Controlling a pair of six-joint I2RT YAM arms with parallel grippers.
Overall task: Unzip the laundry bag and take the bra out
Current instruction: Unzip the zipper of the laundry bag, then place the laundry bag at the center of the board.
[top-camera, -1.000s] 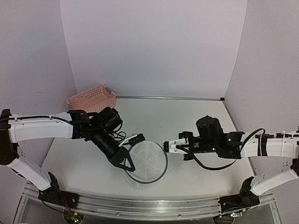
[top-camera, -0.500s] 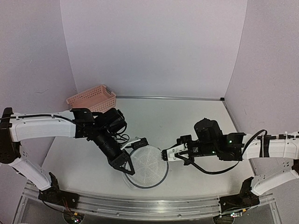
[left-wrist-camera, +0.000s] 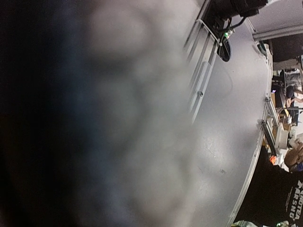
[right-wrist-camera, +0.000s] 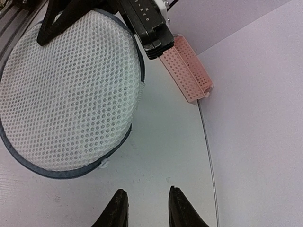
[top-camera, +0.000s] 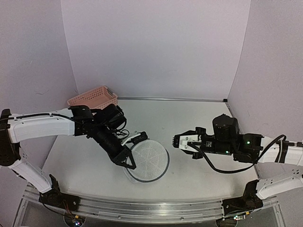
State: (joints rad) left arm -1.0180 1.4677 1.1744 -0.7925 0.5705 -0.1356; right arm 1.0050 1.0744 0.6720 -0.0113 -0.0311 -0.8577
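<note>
The laundry bag [top-camera: 150, 160] is held up above the table, a round white mesh disc with a dark grey zip rim, and shows large in the right wrist view [right-wrist-camera: 66, 94]. My left gripper [top-camera: 127, 163] is shut on the bag's left edge; its black fingers [right-wrist-camera: 52, 23] reach over the rim. A blur covers the left and middle of the left wrist view and hides the jaws. My right gripper [top-camera: 174, 141] hovers to the right of the bag, apart from it, open with nothing between its fingertips [right-wrist-camera: 146, 194]. A small white tab [right-wrist-camera: 104, 164] sticks out of the rim nearest it. The bra is hidden.
A pink lattice basket [top-camera: 93, 99] stands at the back left against the wall, also seen beyond the bag in the right wrist view [right-wrist-camera: 189, 71]. The metal rail [top-camera: 151, 208] runs along the table's near edge. Walls close in the back and both sides.
My right gripper has opened and drawn back to the right, off the bag's rim. The left gripper and the bag have shifted slightly away from the near edge.
</note>
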